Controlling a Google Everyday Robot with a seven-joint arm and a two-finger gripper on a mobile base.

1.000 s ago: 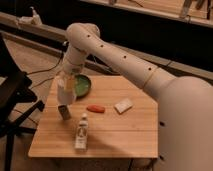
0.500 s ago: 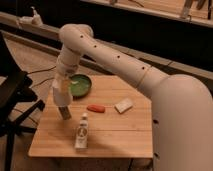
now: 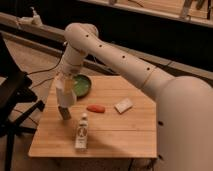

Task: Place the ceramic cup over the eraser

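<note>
At the table's [image 3: 130, 137] nine o'clock edge the gripper [image 3: 64, 94] hangs down from the white arm [image 3: 115, 52], clamped on the ceramic cup [image 3: 63, 95], a pale tapered shape held above the wood. Directly beneath it, touching the cup's lower rim or clear of it (I cannot tell which), stands the eraser [image 3: 65, 113], a small dark block tilted slightly. Just behind the cup, toward eleven o'clock, sits a green bowl [image 3: 82, 86]. Toward six o'clock from the eraser a white bottle [image 3: 82, 131] lies with its cap pointing to twelve. Near the table's centre rests an orange oblong thing [image 3: 96, 108], and just beside it at three o'clock lies a flat white block [image 3: 123, 105].
</note>
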